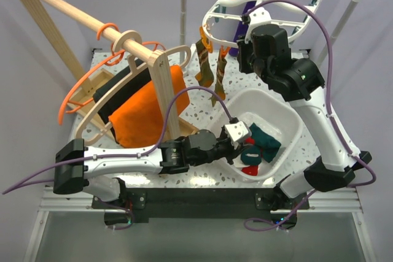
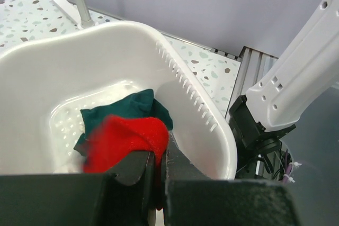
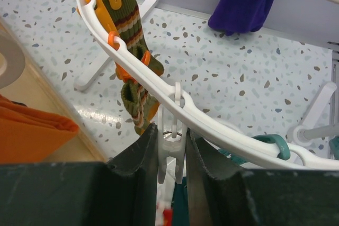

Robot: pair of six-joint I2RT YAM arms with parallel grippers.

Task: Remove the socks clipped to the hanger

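So, green sock (image 2: 139, 110) sits in the basin (image 2: 201, 112), my left gripper (image 2: 160, 157) pinching the red sock (image 2: 124, 141) above it. My right gripper (image 3: 172, 146) squeezes a white clip (image 3: 172, 156) on the hanger (image 3: 222, 130); 2 striped socks (image 3: 127, 19) and 1 purple sock (image 3: 243, 3) left to unclip.

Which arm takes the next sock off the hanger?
Right: the right gripper clasps a white clip on the hanger, beside striped socks. Left gripper holds a red sock over the basin.
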